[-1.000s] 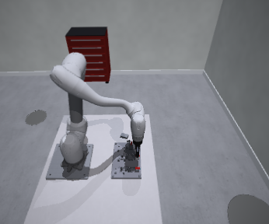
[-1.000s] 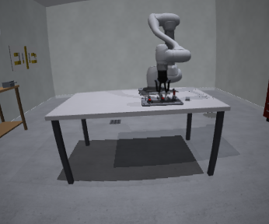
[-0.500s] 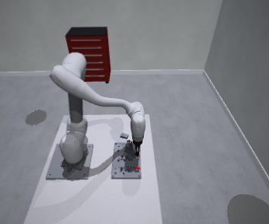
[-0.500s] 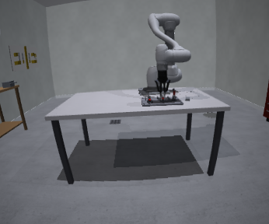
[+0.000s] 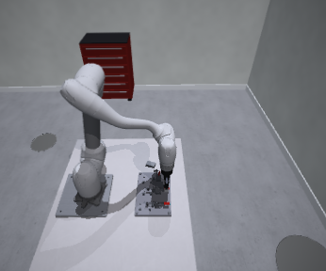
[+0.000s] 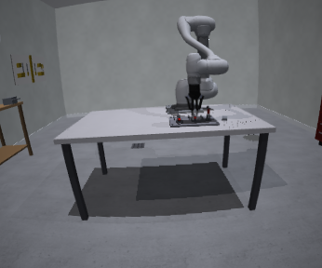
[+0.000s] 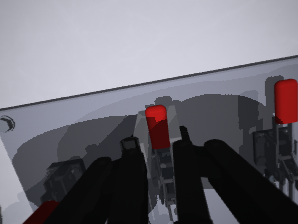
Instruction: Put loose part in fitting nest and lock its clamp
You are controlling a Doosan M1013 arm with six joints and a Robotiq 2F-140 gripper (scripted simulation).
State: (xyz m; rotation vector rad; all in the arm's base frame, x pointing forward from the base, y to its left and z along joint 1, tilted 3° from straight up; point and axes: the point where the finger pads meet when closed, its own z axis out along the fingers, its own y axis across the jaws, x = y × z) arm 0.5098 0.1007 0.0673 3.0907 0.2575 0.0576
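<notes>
The grey fixture plate lies on the white table and also shows in the exterior view. It carries several clamps with red handles. The small grey loose part lies on the table just beyond the plate's far edge, apart from it. My gripper points straight down over the far half of the plate. In the wrist view its black fingers stand narrow on either side of the middle red handle, which lies low, pointing out toward the plate's edge. I cannot see any contact with the handle. Another red handle stands to the right.
The arm's base plate sits left of the fixture on the table. A red drawer cabinet stands by the back wall. A wooden shelf stands far left. Several small dots lie on the table by the fixture.
</notes>
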